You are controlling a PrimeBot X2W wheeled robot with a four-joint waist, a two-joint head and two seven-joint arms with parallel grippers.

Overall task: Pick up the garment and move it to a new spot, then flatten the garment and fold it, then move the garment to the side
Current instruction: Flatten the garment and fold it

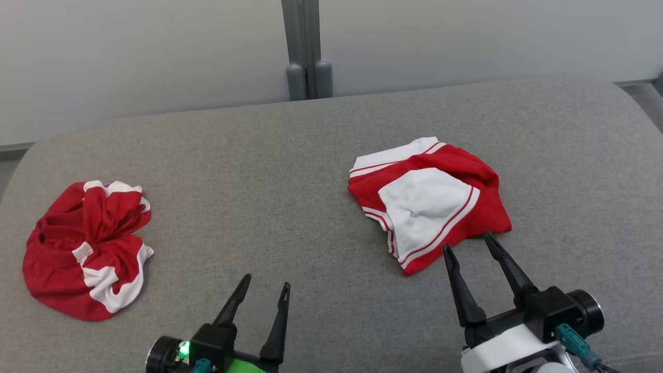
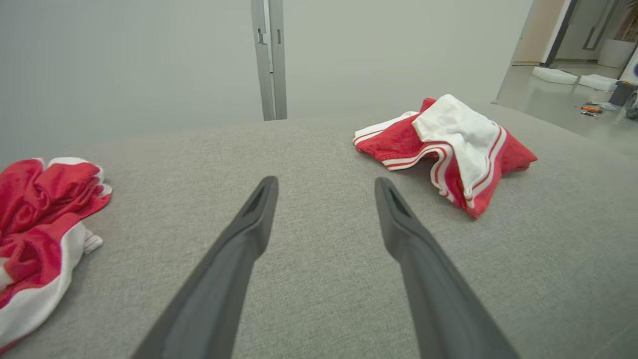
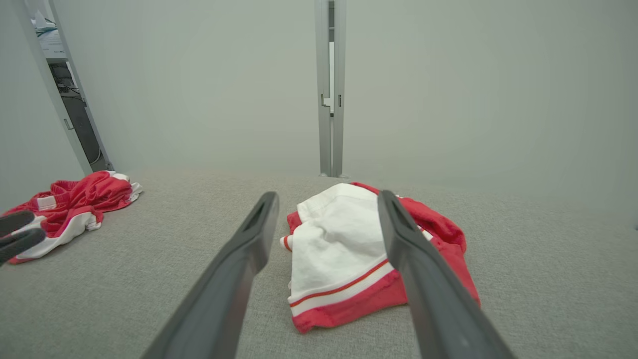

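Grey woven cloth covers the tabletop (image 1: 290, 171) in the head view, and two things lie on it, well apart. At its left side sits a crumpled red and white cloth garment (image 1: 85, 248), bunched into a heap. At its right side lies a loosely folded red and white cloth garment (image 1: 424, 202), with a white panel uppermost. My left pincer (image 1: 265, 282) hangs spread over bare cloth between them, holding nothing. My right pincer (image 1: 467, 242) is spread and empty too. Its tips are right at the near hem of the folded piece, but I cannot tell whether they touch it.

In the left wrist view, my left pincer (image 2: 325, 180) points at bare tabletop with its jaws wide. The crumpled heap (image 2: 45, 214) lies off to its left and the folded piece (image 2: 448, 144) ahead to its right, both apart from the tips.

In the right wrist view, my right pincer (image 3: 327, 195) frames the folded piece (image 3: 339, 249), with the white panel showing between its two fingers. The crumpled heap (image 3: 75, 199) sits far to the left.

I judge that a pick-up is in hand, with the right pincer lined up on the near hem. The next move would be to reach right with my left pincer to the near left edge of the folded piece, while my right pincer stays open and empty. If this piece is already finished and set aside, the crumpled heap is next, and my left pincer would have to swing left to reach it.
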